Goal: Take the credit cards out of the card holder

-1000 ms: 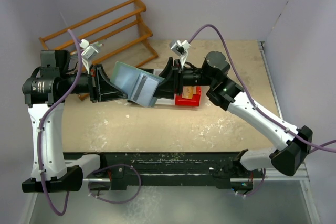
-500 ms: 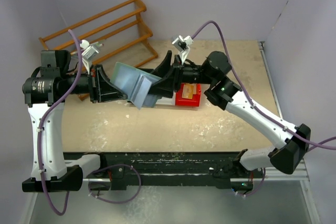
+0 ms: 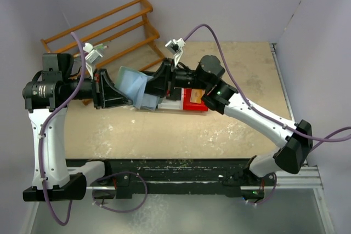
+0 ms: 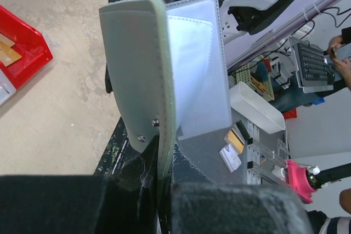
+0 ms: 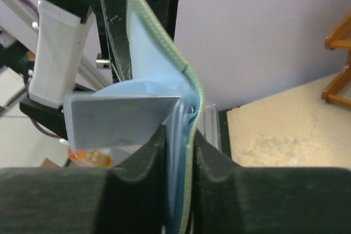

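The card holder (image 3: 131, 83) hangs in the air between both arms, grey-green outside (image 4: 140, 64), pale teal inside (image 5: 143, 75), with clear sleeves (image 4: 200, 64) fanned out. My left gripper (image 3: 122, 92) is shut on its lower edge (image 4: 162, 187). My right gripper (image 3: 151, 87) is shut on the opposite edge, pinching cover and sleeves together (image 5: 186, 173). A flat grey leaf (image 5: 120, 118) sticks out sideways from the holder; I cannot tell whether it is a card. One orange-gold credit card (image 4: 6, 47) lies in the red bin (image 4: 24, 61).
The red bin (image 3: 194, 103) and a white bin (image 3: 171, 104) stand on the table under the right arm. A wooden rack (image 3: 104, 31) lies at the back left. Side walls close in the table.
The right gripper opened wider, moved left onto the card holder's free edge and closed on it. The holder is now bent up between the grippers. The left gripper kept its grip.
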You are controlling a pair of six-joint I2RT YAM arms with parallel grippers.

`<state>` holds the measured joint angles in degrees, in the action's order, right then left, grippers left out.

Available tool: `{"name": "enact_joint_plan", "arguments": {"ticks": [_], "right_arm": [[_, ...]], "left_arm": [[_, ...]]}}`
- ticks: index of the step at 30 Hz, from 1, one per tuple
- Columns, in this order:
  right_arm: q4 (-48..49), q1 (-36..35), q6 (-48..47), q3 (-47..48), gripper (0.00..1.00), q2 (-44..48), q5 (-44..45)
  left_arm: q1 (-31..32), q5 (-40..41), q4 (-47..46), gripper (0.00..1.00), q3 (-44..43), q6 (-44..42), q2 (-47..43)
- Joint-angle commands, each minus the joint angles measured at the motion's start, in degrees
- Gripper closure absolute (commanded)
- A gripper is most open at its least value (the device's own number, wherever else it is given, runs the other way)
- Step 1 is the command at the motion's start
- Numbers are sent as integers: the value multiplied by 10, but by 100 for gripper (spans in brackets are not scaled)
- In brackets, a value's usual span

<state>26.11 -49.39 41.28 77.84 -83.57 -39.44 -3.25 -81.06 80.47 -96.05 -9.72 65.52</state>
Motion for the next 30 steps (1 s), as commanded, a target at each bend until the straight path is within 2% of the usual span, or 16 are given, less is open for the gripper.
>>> {"name": "enact_joint_plan", "arguments": {"ticks": [1, 3, 4, 6, 8, 10, 13, 16, 22, 25, 30], "right_arm": [[53, -18, 24, 10, 90, 12, 30], [36, -19, 13, 10, 100, 24, 52], [19, -21, 2, 13, 100, 30, 68], [-28, -26, -25, 26, 100, 41, 106], [-95, -40, -52, 47, 100, 45, 157], [-167, -59, -76, 81, 100, 35, 220], [-313, -102, -108, 177, 100, -7, 385], [-414, -145, -135, 267, 100, -52, 510], [-488, -184, -158, 331, 100, -100, 658], [-512, -205, -170, 367, 100, -123, 704], [-531, -226, -178, 409, 100, -159, 728]], "left_arm": [[1, -4, 17, 91, -17, -46, -3], [1, 17, 34, 77, -17, -72, -1], [1, 29, 44, 68, -17, -87, 1], [1, 58, 63, 41, -24, -118, 4], [1, 96, 57, 24, -29, -132, 1], [2, 136, 20, 12, -20, -122, -25], [1, 239, -139, 0, 36, -39, -98], [2, 288, -229, 1, 82, -15, -151], [2, 346, -254, 1, 139, -35, -181], [1, 325, -261, 1, 157, -21, -182], [2, 288, -309, 1, 199, 37, -181]]}}
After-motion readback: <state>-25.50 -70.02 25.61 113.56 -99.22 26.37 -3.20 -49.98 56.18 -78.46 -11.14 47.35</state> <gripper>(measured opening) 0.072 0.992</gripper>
